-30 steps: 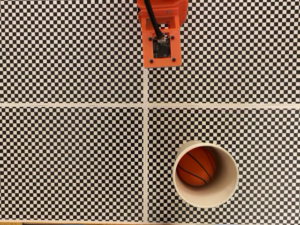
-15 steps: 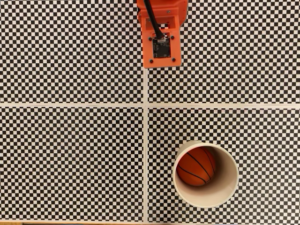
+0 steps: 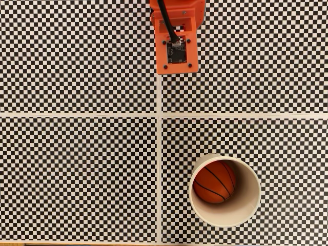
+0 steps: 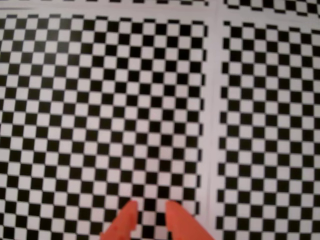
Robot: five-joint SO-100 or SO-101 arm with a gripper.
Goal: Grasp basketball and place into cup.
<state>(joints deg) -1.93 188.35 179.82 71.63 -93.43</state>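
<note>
Arm: orange base [image 3: 176, 41] with a black cable, top centre of the checkered desk [image 3: 77, 169] in the fixed view.
Ball: orange basketball [image 3: 214, 182], black curved seams, inside the cup, against its left wall.
Cup: cream paper cup [image 3: 249, 205], upright, lower right.
Fingers: gripper [image 4: 150, 212] in the wrist view, orange tips slightly parted, empty, above the desk.

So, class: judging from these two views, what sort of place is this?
Probably a robotics test bench: a table covered in checkerboard sheets, an orange arm base at its edge, and a toy basketball sitting inside a paper cup.
</note>
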